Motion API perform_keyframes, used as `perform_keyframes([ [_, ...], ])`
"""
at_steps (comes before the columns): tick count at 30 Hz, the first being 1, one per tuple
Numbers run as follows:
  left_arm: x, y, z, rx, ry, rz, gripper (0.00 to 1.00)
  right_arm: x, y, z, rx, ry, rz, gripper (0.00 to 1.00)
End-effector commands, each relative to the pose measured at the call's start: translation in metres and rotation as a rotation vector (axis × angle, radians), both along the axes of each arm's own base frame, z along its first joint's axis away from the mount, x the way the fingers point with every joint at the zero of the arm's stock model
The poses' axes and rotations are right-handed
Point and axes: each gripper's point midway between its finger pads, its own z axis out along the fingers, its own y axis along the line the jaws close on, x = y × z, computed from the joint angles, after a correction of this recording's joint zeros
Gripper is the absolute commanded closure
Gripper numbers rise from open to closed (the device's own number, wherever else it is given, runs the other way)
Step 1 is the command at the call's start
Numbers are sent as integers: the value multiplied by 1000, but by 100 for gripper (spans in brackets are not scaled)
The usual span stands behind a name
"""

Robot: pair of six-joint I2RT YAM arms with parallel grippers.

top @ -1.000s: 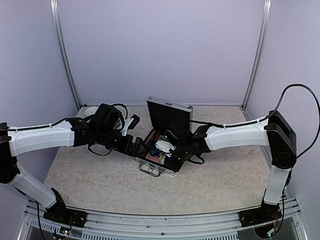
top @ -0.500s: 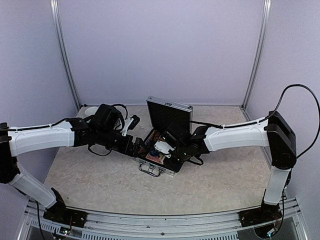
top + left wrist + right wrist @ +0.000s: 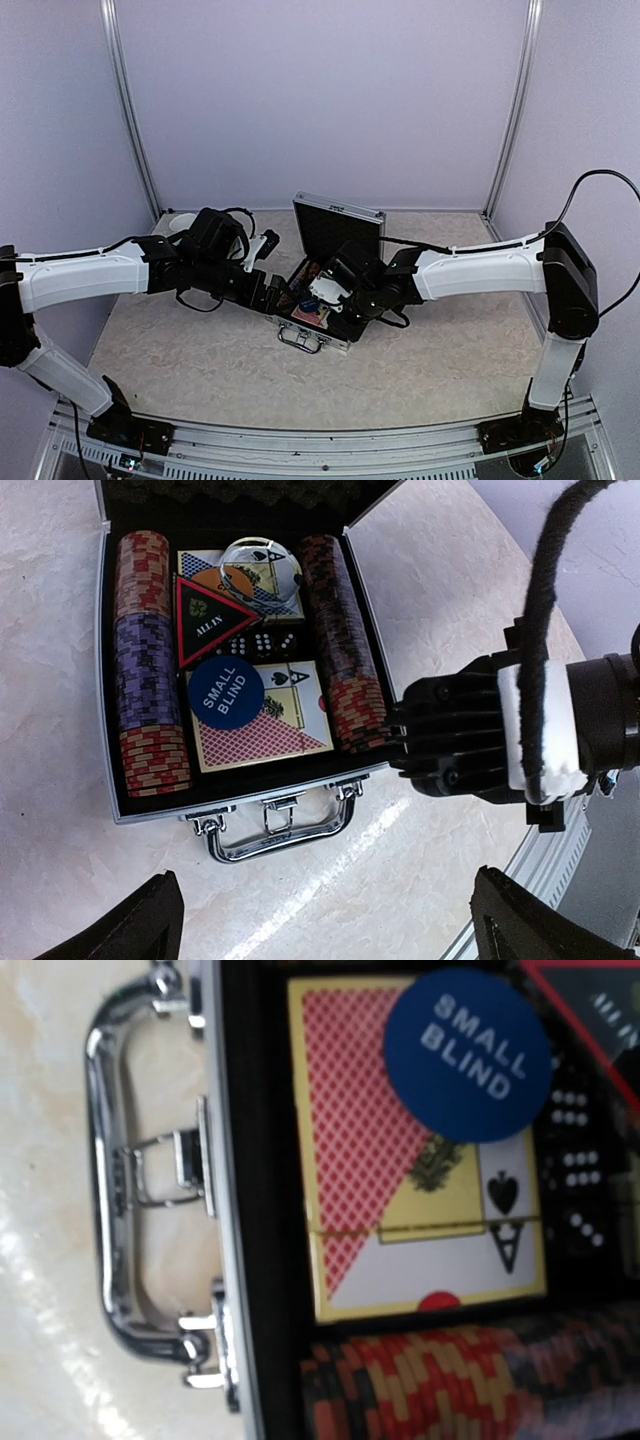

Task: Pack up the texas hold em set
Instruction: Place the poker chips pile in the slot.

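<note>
Now the case point(image 3: 105, 680) lies open between both arms, chips point(image 3: 145, 670) and decks point(image 3: 270, 730) seated inside, so I think only closing remains. The left gripper point(image 3: 335, 920) hangs above, wide and empty; of the right gripper point(image 3: 410, 742) I cannot tell the jaws.

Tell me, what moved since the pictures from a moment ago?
Only the right arm shifted. Its elbow swung slightly outward to the right, and the right gripper edged a little back or up at the square silver ribbed aluminium case. I can't tell if it let anything go. The left arm and the open case stayed put.
</note>
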Motion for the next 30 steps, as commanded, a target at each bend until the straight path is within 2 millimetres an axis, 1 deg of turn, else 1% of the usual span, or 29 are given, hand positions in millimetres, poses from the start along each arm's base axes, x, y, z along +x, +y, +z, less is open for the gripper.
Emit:
perform_keyframes([
  [1,4,3,-2,12,-18,6,1,-3,5,29,57,-18,6,75],
  [3,4,3,-2,12,-20,5,1,-4,5,29,57,-13,9,78],
  [7,5,3,-2,16,-20,6,1,-5,4,23,43,-2,14,87],
  [11,5,3,-1,16,-21,7,1,-5,4,19,38,8,16,94],
  [19,5,3,-3,20,-16,8,1,-3,2,8,21,22,10,97],
  [30,5,4,-3,21,-18,10,1,-3,-3,-9,0,54,1,99],
])
